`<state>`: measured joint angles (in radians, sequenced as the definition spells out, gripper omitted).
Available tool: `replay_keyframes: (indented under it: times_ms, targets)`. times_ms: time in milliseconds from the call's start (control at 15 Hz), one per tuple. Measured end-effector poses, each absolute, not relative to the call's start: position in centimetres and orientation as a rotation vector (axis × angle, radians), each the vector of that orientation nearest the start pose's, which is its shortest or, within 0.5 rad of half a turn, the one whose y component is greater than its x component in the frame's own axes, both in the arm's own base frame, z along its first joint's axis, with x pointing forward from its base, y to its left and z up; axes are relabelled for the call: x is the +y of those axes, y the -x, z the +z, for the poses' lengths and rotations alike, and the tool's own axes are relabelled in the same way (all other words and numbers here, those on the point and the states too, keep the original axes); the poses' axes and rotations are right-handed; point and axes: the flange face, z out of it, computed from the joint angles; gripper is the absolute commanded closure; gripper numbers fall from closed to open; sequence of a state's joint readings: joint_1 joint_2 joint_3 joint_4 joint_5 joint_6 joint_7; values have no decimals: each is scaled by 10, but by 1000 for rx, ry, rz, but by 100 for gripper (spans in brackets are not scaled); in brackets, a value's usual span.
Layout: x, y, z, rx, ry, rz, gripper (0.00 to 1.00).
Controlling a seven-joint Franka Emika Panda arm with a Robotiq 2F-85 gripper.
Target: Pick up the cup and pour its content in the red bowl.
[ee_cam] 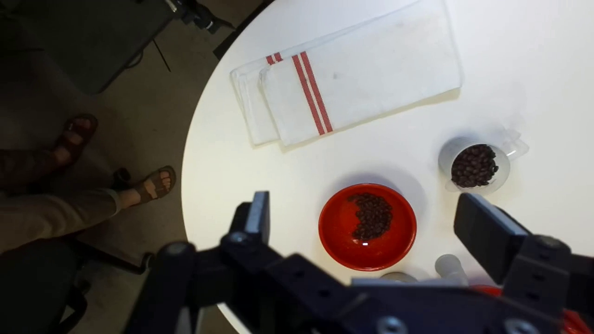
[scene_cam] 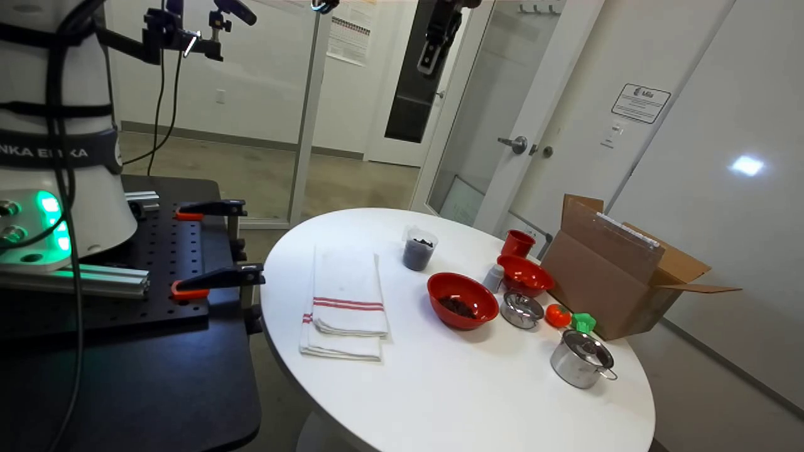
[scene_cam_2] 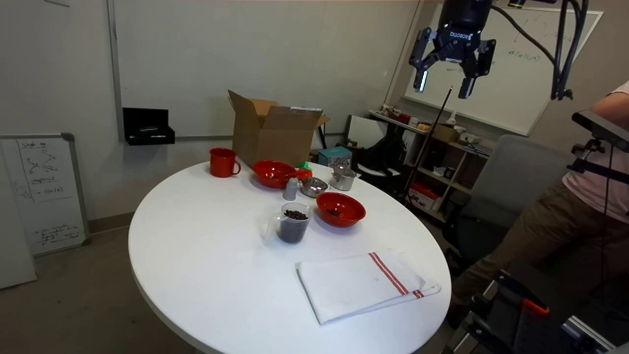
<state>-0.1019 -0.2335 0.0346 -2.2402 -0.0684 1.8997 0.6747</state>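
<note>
The cup (scene_cam: 418, 252) is a small translucent cup with a handle, grey-blue below and filled with dark beans. It stands upright on the white table in both exterior views (scene_cam_2: 293, 226) and at the right in the wrist view (ee_cam: 474, 167). The red bowl (scene_cam: 461, 282) is beside it, with some dark beans on its bottom. It also shows in an exterior view (scene_cam_2: 340, 204) and in the middle of the wrist view (ee_cam: 336, 232). My gripper (scene_cam_2: 444, 88) is open and empty, high above the table (scene_cam: 430, 59). In the wrist view its fingertips (ee_cam: 364, 208) frame the bowl from far above.
A folded white towel (scene_cam: 348, 289) lies near the robot's side. Behind the bowl are a grey shaker (scene_cam: 494, 278), another red bowl (scene_cam: 526, 271), a red mug (scene_cam: 517, 243), metal pots (scene_cam: 521, 311) (scene_cam: 578, 361), a tomato (scene_cam: 558, 315) and a cardboard box (scene_cam: 603, 276).
</note>
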Motion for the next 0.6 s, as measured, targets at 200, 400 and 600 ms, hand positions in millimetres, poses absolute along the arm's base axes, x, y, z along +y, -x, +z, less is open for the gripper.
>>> replay_keyframes:
  times_ms: [200,400,600]
  targets:
    - [-31,-472,444,1352,2965,154,0]
    - [-19,-491,435,1593,2855,144,0]
    - [-1,-515,431,1819,2720,102,0]
